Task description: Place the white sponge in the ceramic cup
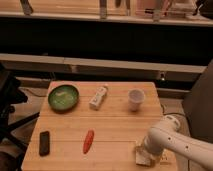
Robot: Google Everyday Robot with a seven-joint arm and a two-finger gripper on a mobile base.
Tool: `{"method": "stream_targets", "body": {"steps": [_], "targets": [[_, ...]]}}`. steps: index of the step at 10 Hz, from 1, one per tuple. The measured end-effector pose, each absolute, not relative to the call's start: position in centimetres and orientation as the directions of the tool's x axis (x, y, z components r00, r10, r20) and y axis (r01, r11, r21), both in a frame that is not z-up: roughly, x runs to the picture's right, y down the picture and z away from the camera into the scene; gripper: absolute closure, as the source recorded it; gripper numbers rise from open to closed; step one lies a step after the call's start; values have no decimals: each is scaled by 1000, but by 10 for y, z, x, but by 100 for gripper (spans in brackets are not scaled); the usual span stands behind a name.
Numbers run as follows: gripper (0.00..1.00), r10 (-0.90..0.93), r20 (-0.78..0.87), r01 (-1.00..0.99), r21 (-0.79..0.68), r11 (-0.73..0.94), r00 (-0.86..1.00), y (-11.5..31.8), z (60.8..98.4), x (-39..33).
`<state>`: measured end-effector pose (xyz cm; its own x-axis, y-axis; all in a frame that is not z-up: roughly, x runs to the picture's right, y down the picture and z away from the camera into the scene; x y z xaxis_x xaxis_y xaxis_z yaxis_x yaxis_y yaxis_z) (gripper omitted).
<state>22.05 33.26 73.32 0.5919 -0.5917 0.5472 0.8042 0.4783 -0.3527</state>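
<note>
Lying directly under pincer (146, 149): white sponge (141, 156), well apart from ceramic cup (135, 98).

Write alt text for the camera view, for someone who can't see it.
A white robot arm reaches from the right, its tool at the white sponge on the front right corner of a wooden table. Farther back are a ceramic cup, a white bottle and a green bowl; nearer, an orange carrot and a black block.
</note>
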Motion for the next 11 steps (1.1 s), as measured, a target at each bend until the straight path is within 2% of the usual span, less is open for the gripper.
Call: {"method": "stream_targets", "body": {"steps": [1, 5, 6, 7, 10, 11], "targets": [[27, -590, 545, 802, -356, 480, 595, 332, 733, 221], [68, -593, 546, 804, -354, 478, 593, 333, 731, 222], [74, -595, 547, 807, -352, 475, 589, 333, 731, 222], [75, -597, 548, 809, -349, 473, 586, 333, 730, 222], [95, -589, 543, 799, -357, 483, 599, 333, 728, 224], [95, -588, 539, 796, -358, 487, 602, 330, 726, 224]]}}
